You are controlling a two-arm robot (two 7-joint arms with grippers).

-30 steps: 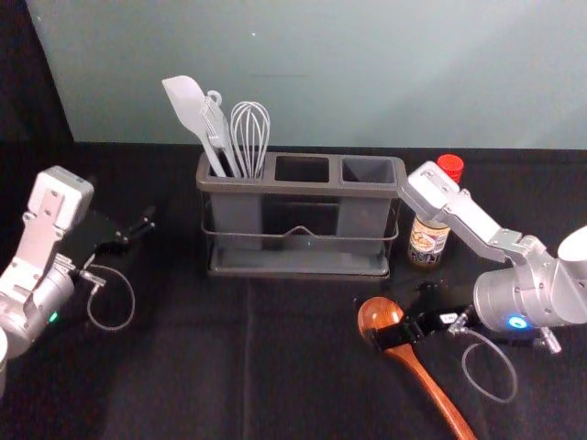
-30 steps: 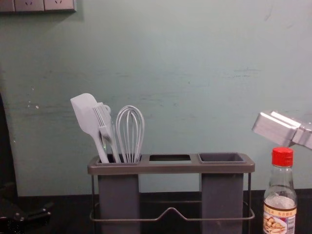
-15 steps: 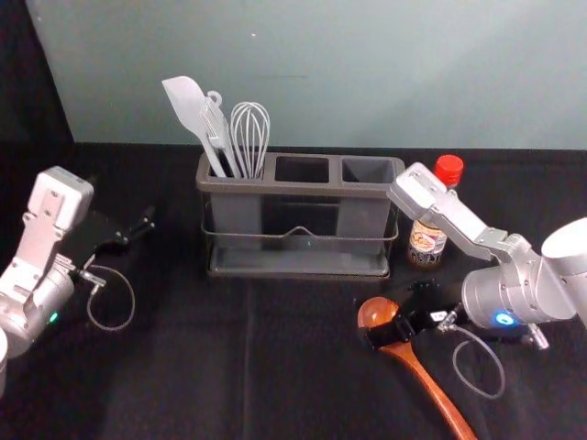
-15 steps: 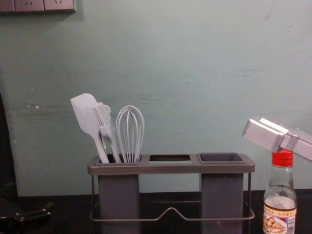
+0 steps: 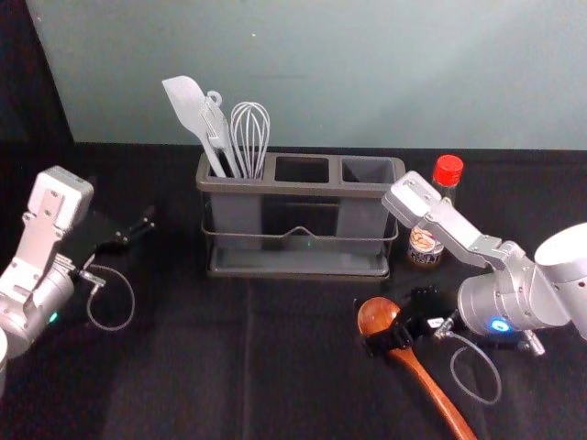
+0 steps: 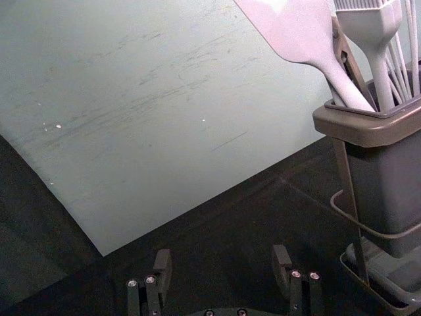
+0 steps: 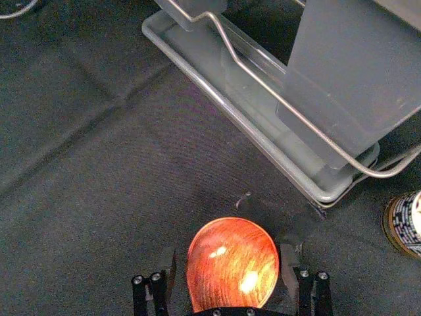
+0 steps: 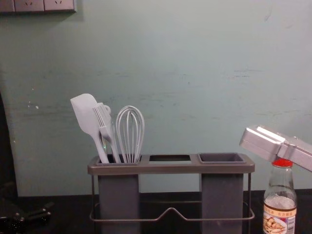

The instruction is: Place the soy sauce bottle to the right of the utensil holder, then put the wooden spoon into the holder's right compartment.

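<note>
Straddling the wooden spoon [image 5: 426,380], jaws spread, the right gripper [image 7: 229,255] has been nudged inward, likely to grasp, the left gripper [image 6: 220,255], also spread, parked left of the holder [image 5: 293,188].

Your right gripper [image 5: 390,330] has edged left at wooden spoon [image 5: 426,383]. In chest view, your right arm's silver link [image 8: 263,142] has come lower and farther left, now hiding top of bottle's red cap [image 8: 282,163].

Saw left-leaning pale spatula [image 8: 86,113] beside brush [image 8: 106,129] and whisk [image 8: 130,136]. Noted black cloth [image 5: 183,376] below, grey-green wall [image 8: 195,73] behind, socket panel [image 8: 30,5] high at chest view's left.
</note>
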